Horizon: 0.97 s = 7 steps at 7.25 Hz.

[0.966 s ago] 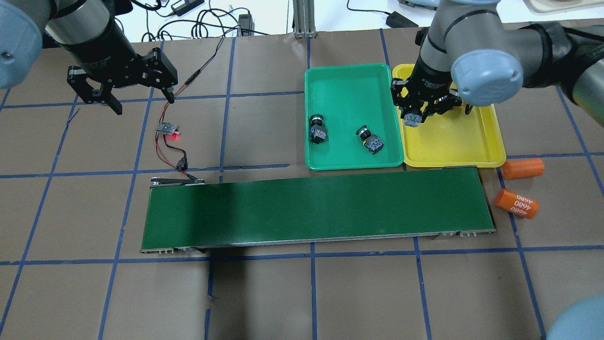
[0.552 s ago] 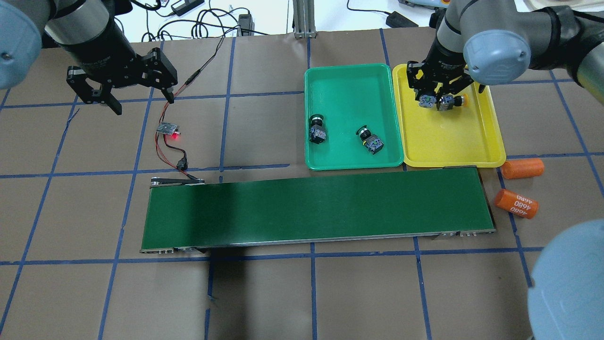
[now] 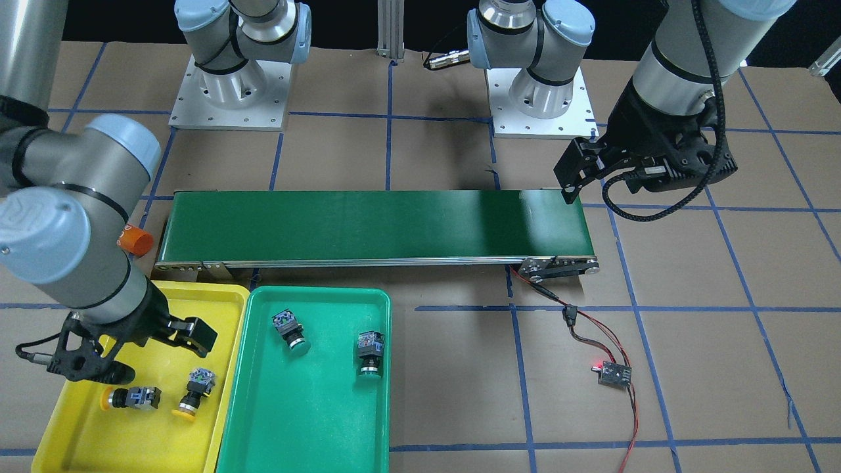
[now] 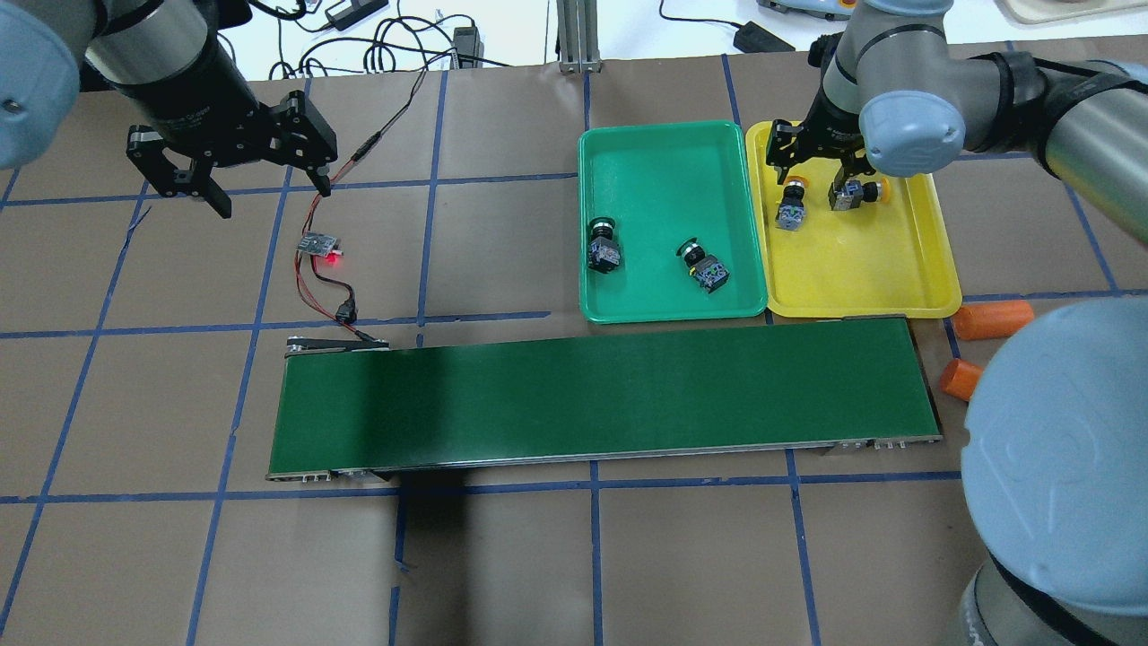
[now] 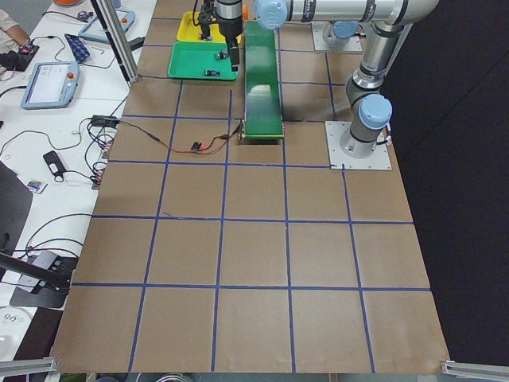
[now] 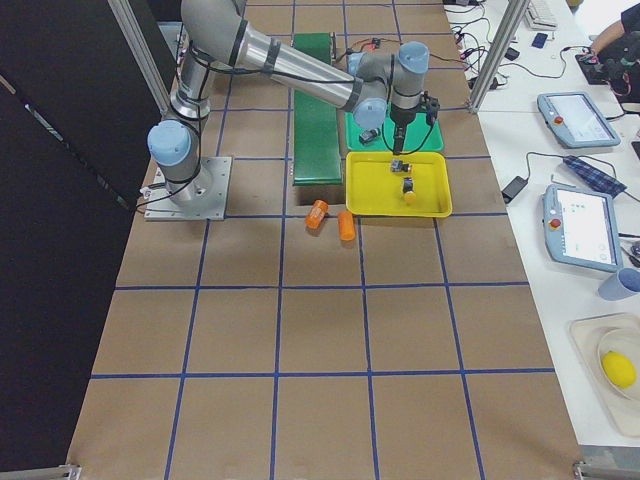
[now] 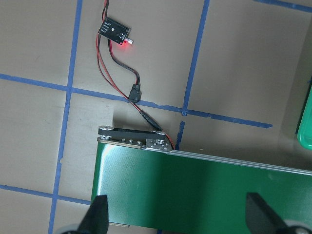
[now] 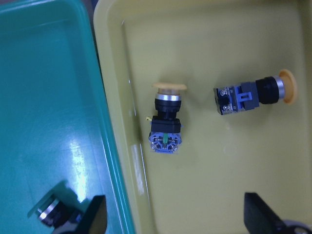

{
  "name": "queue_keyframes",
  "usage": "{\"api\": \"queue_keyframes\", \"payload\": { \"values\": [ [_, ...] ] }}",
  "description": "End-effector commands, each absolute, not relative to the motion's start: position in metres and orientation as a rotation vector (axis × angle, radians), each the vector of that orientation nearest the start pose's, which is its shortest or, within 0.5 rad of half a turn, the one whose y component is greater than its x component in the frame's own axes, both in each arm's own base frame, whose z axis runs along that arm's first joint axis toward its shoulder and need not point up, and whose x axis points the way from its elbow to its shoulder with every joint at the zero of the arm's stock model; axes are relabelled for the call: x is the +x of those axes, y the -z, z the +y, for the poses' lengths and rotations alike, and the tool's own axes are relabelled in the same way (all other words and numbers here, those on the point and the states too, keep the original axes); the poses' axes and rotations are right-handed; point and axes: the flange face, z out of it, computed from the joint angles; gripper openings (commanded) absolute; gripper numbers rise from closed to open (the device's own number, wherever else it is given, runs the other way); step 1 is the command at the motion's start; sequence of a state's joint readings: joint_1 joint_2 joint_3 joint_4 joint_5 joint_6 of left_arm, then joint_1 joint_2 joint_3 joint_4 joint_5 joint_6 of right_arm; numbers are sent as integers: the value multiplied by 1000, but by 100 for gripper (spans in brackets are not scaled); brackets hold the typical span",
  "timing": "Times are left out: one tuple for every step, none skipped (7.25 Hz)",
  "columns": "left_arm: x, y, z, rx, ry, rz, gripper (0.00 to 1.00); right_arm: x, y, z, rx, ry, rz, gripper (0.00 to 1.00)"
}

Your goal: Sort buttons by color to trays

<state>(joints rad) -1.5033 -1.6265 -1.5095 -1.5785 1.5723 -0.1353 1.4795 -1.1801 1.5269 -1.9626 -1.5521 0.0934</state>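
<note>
Two yellow buttons (image 4: 791, 211) (image 4: 856, 191) lie on their sides in the yellow tray (image 4: 861, 287), apart from each other. My right gripper (image 4: 812, 170) hangs open just above them; in the right wrist view its fingertips (image 8: 95, 214) frame both buttons (image 8: 166, 126) (image 8: 251, 95), with nothing held. Two green buttons (image 4: 601, 247) (image 4: 704, 265) lie in the green tray (image 4: 664, 130). My left gripper (image 4: 269, 193) is open and empty, high over the table's left side, far from the trays.
The long dark-green conveyor belt (image 4: 601, 395) runs in front of the trays. Two orange cylinders (image 4: 991, 318) (image 4: 958, 377) lie at its right end. A small circuit board (image 4: 321, 244) with a red light and wires lies under the left gripper. My right arm's elbow (image 4: 1058, 449) blocks the lower right.
The right gripper carried a yellow button further back over the yellow tray, opened, and let it go beside the other yellow one. The left arm has not moved.
</note>
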Motion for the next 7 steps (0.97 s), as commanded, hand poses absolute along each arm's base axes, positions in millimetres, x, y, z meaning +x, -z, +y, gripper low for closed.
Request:
{"api": "queue_keyframes", "payload": {
  "values": [
    [-98, -490, -523, -317, -2, 3124, 100, 91, -447, -557, 270, 0, 3107, 100],
    [-98, -490, -523, -317, -2, 3124, 100, 95, -483, -517, 271, -17, 3116, 100],
    [-97, -489, -524, -315, -5, 3124, 100, 103, -495, -491, 251, -27, 3107, 100],
    [-97, -489, -523, -313, -2, 3124, 100, 123, -480, -478, 193, -61, 3115, 100],
    [-97, -490, -523, -317, 0, 3122, 100, 141, -472, -474, 162, -86, 3115, 100],
    [-97, -489, -524, -320, -5, 3124, 100, 146, -466, -472, 119, -114, 3131, 100],
    [-97, -488, -523, -320, -5, 3122, 100, 146, -467, -472, 113, -99, 3134, 100]
  ]
}}
